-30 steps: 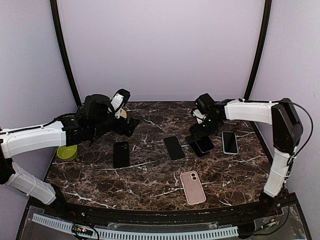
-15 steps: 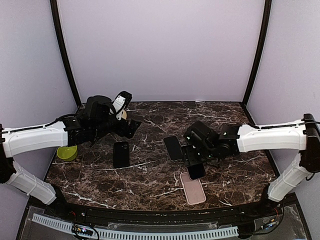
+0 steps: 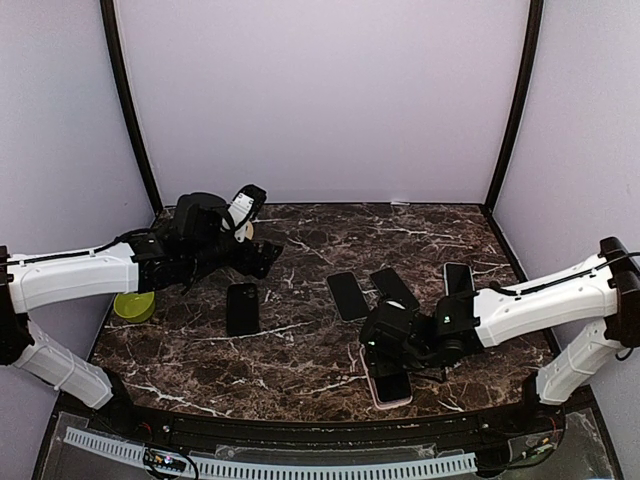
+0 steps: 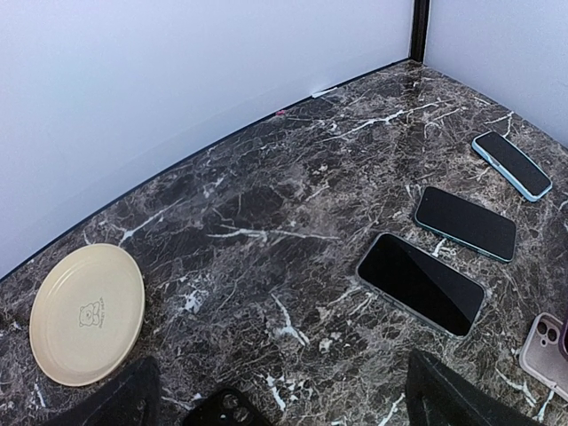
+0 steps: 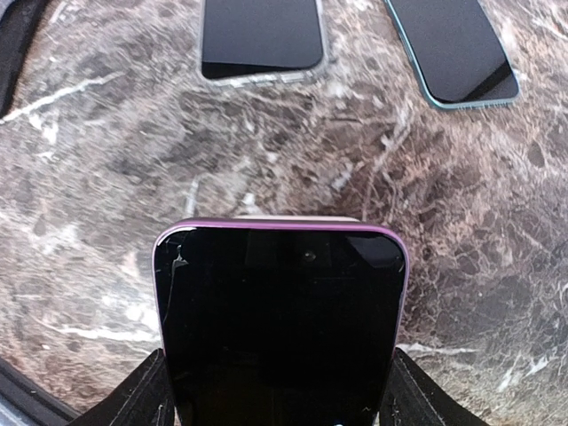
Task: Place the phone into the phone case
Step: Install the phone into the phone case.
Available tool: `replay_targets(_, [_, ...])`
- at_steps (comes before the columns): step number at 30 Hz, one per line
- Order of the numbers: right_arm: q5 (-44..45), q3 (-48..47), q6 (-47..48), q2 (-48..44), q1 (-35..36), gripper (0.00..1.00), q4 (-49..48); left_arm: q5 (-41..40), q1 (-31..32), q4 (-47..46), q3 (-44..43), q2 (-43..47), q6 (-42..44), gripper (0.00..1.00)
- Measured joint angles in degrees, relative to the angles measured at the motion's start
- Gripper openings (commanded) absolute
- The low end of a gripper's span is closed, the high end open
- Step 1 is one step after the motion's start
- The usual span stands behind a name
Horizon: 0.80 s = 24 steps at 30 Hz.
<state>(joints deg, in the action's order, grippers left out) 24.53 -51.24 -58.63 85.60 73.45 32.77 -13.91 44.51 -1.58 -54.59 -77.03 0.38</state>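
A cream plate with a small bear print lies at the lower left of the left wrist view. A green bowl sits at the left edge of the dark marble table. In the top view a black phone lies left of centre; to its right, in a row and apart, lie a clear-cased phone, a green-edged phone and a blue-cased phone, screens up.

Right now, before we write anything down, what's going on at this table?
The right gripper has its jaws shut on a purple-edged phone, holding it low over the pink case at the table's near edge. Whether the phone is seated yet cannot be told. The left gripper hangs open and empty at the back left, near a cream plate. Other phones lie on the marble.
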Motion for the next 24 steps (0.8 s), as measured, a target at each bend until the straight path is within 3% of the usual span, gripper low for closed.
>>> replay_targets(24, [5.1, 2.8, 1.0, 4.8, 1.7, 0.00, -5.2, 0.0, 0.0, 0.0, 0.0, -0.1, 0.0, 0.98])
